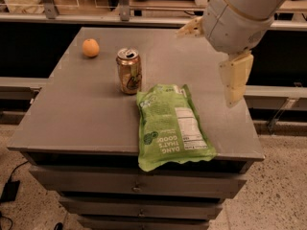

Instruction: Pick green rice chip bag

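The green rice chip bag point(170, 126) lies flat on the grey table point(86, 109), near its front right. It is bright green with white lettering and a white nutrition label, and its lower end hangs slightly over the front edge. My gripper point(234, 80) hangs from the white arm point(240, 13) in the upper right. It is above the table's right side, to the right of the bag and raised clear of it. It holds nothing that I can see.
A bronze drink can point(128, 71) stands upright just behind the bag's top left corner. An orange point(90, 47) sits at the back left of the table. Drawers point(139, 188) lie under the tabletop. Railings run behind the table.
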Robot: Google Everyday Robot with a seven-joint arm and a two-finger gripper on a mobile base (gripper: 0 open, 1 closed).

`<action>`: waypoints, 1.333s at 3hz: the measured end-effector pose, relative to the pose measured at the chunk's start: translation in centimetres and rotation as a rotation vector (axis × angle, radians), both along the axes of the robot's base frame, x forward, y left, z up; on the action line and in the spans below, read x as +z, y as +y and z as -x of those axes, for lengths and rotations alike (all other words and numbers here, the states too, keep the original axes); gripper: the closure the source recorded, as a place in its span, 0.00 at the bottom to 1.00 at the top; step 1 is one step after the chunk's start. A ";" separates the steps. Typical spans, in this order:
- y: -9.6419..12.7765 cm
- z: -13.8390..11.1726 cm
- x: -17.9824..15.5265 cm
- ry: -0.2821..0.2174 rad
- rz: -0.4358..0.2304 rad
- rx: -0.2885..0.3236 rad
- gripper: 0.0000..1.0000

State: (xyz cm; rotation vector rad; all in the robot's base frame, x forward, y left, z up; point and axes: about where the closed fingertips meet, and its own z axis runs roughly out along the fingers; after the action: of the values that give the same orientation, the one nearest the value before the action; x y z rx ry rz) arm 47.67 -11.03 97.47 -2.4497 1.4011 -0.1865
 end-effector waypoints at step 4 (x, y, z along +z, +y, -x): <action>-0.5 -3.2 -2.8 -0.010 0.218 0.371 0.00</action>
State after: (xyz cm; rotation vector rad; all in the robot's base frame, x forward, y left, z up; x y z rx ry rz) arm 50.84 -11.57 94.69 -2.8284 0.9380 -0.2753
